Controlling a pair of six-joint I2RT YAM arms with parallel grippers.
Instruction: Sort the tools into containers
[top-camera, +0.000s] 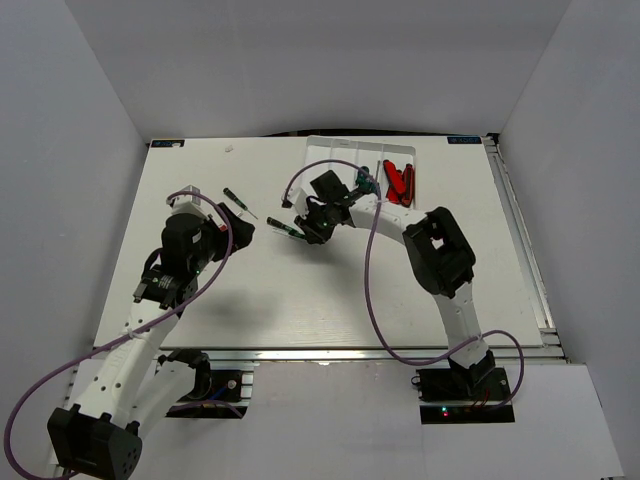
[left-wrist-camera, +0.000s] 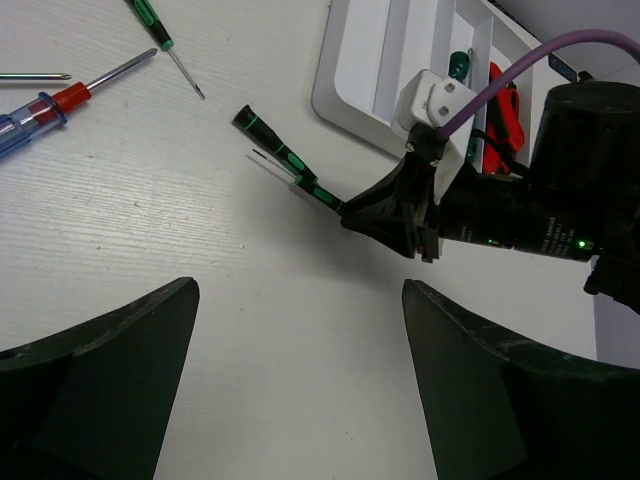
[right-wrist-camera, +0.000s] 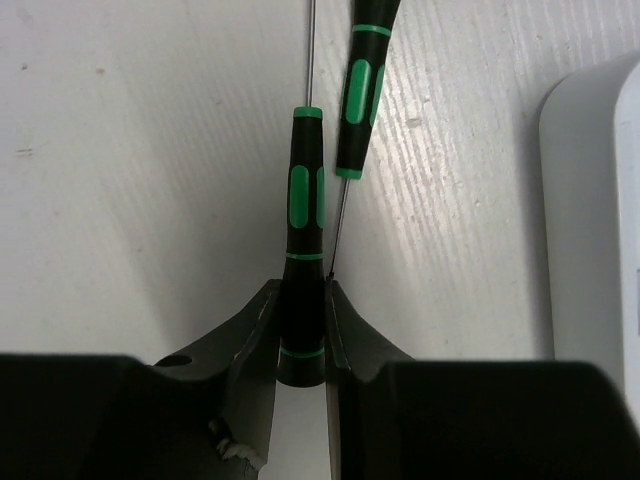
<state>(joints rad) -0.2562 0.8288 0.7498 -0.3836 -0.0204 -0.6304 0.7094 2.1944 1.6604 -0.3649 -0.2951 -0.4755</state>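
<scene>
Currently the right gripper (right-wrist-camera: 302, 300) is clamped on a slim black screwdriver with green bands (right-wrist-camera: 303, 210), fingers pinching the butt end of the handle. Its thin metal shaft points away from the wrist cam. The tool is low over the white table (top-camera: 300, 300), just left of the shallow white rectangular plastic tray (right-wrist-camera: 600, 200); can't tell if it touches the surface.

A 2nd black-and-green screwdriver (right-wrist-camera: 360, 90) lies on the table right beside the held one, at a slight angle and facing the opposite way, w/ its thin shaft running alongside the right finger.

The left gripper (left-wrist-camera: 298, 330) hangs above the table w/ fingers wide apart and nothing between them, well apart from the tray and facing the right gripper.

Inside the tray, red-and-black utility knives (top-camera: 400, 182) sit in one compartment, and green-handled screwdrivers (top-camera: 362, 183) in the one next to it on the left.

Loose on the table near the left arm:
- a clear-blue-handled screwdriver with a red collar (left-wrist-camera: 40, 105)
- a small green-handled screwdriver (left-wrist-camera: 150, 20)
- a bare metal shaft tip (left-wrist-camera: 35, 76) at the frame edge, handle out of view
</scene>
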